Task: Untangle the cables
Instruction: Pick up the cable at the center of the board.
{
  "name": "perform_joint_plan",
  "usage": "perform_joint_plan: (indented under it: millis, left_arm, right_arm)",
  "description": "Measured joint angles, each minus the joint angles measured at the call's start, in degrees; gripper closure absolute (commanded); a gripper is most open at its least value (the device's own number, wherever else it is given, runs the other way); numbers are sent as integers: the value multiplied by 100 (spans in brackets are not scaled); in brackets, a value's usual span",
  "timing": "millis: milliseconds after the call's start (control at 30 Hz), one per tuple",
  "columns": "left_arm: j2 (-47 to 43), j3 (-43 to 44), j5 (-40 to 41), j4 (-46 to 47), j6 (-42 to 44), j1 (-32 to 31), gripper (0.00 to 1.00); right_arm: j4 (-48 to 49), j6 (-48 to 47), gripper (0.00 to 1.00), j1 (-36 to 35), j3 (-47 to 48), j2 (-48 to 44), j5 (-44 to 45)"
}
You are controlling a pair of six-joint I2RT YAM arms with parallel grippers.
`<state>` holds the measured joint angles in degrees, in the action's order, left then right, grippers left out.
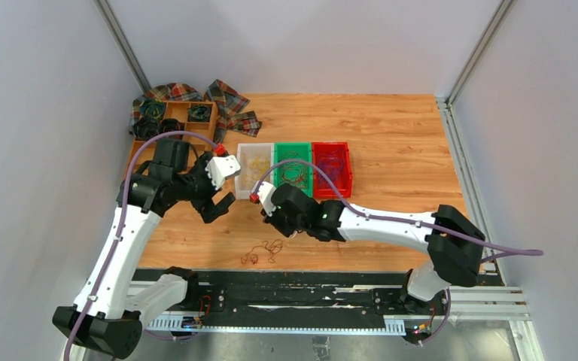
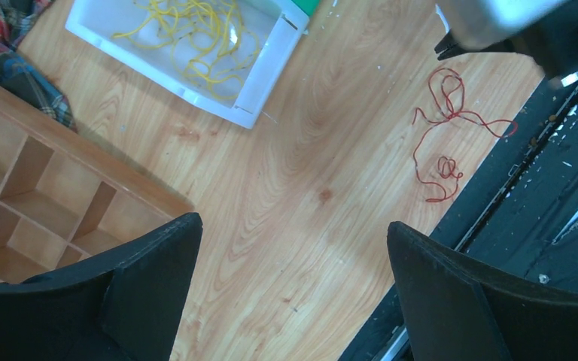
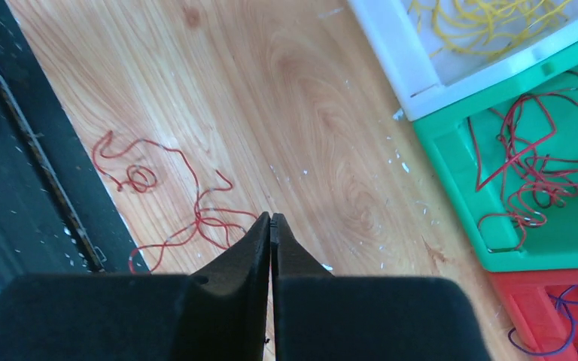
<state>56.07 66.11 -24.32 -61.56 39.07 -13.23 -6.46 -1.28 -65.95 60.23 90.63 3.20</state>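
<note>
Cables (image 1: 293,174) lie in four places: yellow ones in a white bin (image 1: 238,173), red-brown ones in a green bin (image 1: 293,145), purple ones in a red bin (image 1: 349,169), and one loose red strand (image 1: 265,250) on the bare wooden counter (image 1: 391,150). The strand sits below the middle of the top view, close to the black strip (image 1: 308,278) along the lower edge.

From above the strand is only a faint squiggle. The left wrist view puts it in the upper right of the frame. There it is hair-thin and limp, with a bunch of crossing loops at its upper end, a small curl lower down and a trailing tail. It lies well apart from the white bin at the upper left. The same view shows a wooden divided tray (image 2: 60,195) at the left edge and plaid cloth (image 2: 15,53) in the corner.

The right wrist view shows what the left cannot: the red-brown cables overlapping in loose loops at the right edge, and purple ones in the lower right corner. The strand lies at the lower left, with one small ring.

The left end effector (image 2: 293,223) is spread wide over bare wood, holding nothing. The right end effector (image 3: 271,218) has its fingers pressed together, held well above the counter. They do not touch the strand.
</note>
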Motion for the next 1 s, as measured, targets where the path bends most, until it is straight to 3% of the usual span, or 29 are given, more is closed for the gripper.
perform_joint_plan:
  millis: [100,167,533,733,933,1000]
  left_arm:
    - [2,-42,-57,-2,-2,0,2]
    - [0,-42,-96,-2,0,0,2]
    - [-46,-42,-103,0,20,0,2]
    - [-70,-42,-103,0,20,0,2]
    - [-70,-42,-103,0,20,0,2]
    - [-72,-42,-105,0,20,2,2]
  right_arm:
    - [197,57,72,103,-85,-162,-184]
    - [247,72,65,188,-173,-120,-424]
    - [166,-105,61,470,-361,728,-1615]
    - [155,-138,68,540,-262,1082,-1775]
    - [177,-146,96,573,-188,1176,-1773]
    - [164,-116,99,590,-188,1174,-1775]
